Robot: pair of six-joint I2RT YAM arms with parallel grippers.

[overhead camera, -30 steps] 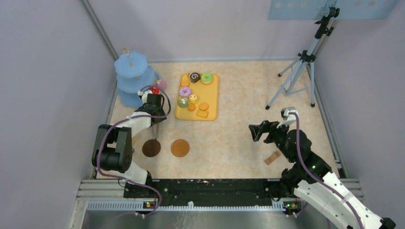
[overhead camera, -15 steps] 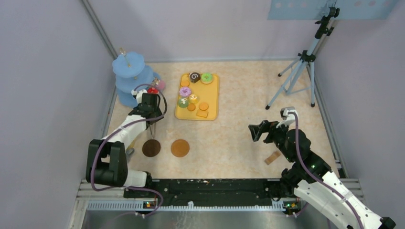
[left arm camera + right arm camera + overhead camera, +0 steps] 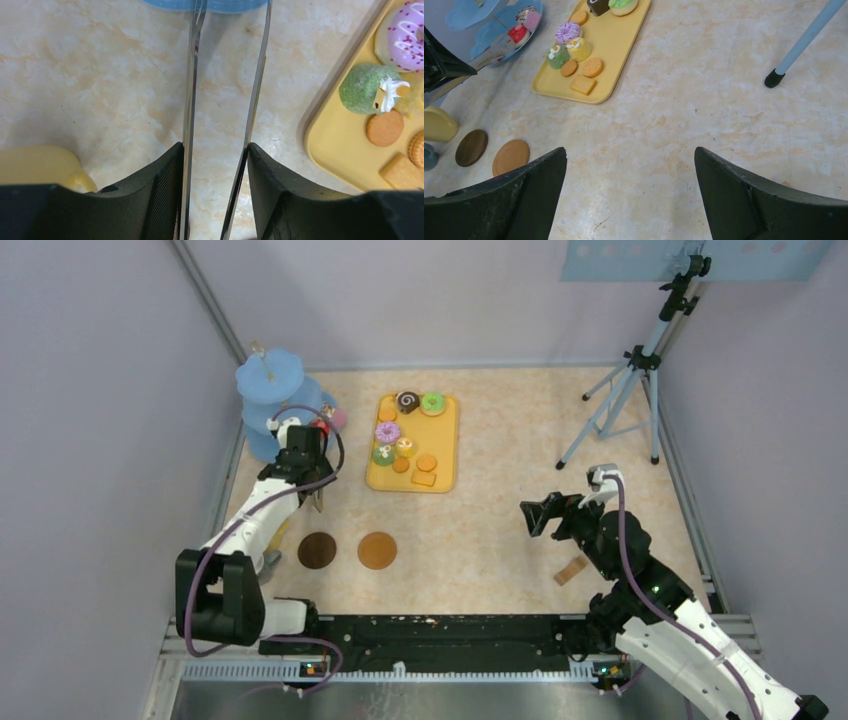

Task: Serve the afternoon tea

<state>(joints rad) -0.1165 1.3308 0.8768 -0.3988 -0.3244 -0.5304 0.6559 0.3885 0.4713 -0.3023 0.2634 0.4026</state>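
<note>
My left gripper [image 3: 303,447] [image 3: 215,146] is part open around the long metal tongs [image 3: 190,95]. Their two arms stand apart and point at the base of the blue tiered stand [image 3: 272,400], near a red cake [image 3: 518,34] on its lowest tier. The yellow tray [image 3: 446,455] [image 3: 325,145] holds doughnuts, small cakes and orange biscuits [image 3: 384,128], including a green cake [image 3: 364,90]. The dark coaster [image 3: 317,550] and the light coaster [image 3: 377,550] lie in front. The yellow mug [image 3: 439,124] and the grey mug [image 3: 430,156] stand at the left. My right gripper [image 3: 537,515] [image 3: 630,150] is open and empty over bare table.
A tripod [image 3: 625,390] stands at the back right, one foot [image 3: 774,77] near my right gripper. A small wooden block [image 3: 570,570] lies by the right arm. Walls close in the table on the left, back and right.
My left gripper has moved up, carrying the tongs. The right arm has not moved.
</note>
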